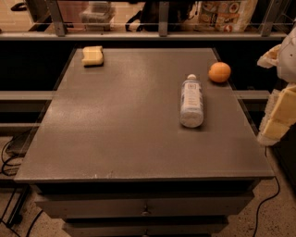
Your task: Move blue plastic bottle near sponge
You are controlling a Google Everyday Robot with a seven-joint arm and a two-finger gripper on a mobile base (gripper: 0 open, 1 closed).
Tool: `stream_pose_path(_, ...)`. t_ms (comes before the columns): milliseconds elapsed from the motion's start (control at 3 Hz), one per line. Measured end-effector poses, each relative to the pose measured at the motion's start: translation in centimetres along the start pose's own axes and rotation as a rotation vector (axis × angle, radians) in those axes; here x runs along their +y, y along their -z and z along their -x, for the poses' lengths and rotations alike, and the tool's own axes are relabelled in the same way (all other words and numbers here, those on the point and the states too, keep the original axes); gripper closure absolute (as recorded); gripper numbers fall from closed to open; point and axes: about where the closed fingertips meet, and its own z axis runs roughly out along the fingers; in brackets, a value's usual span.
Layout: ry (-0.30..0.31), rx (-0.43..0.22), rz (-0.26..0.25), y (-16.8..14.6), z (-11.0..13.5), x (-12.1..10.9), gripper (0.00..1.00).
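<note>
The blue plastic bottle [191, 101] lies on its side on the right half of the grey table [120, 134], white cap pointing to the far edge. The sponge [93, 55], a pale yellow block, sits at the table's far left corner, well apart from the bottle. My gripper [279, 116] hangs at the right edge of the view, beyond the table's right side and clear of the bottle, holding nothing that I can see.
A round orange fruit [219, 72] sits just right of the bottle's cap near the far right corner. A rail with shelving and packages [226, 14] runs behind the table. Cables [9, 157] lie on the floor at left.
</note>
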Motion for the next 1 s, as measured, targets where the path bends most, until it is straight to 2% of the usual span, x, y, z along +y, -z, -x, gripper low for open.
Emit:
stream_pose_path(333, -0.001, -0.002, -0.004, 0.1, 0.1, 0.0, 0.00)
stream_pose_path(667, -0.062, -0.015, -0.012, -0.4, 0.4, -0.4, 0.00)
stream_pose_path(1000, -0.183, -0.029, -0.024, -1.7, 0.6, -1.6, 0.00)
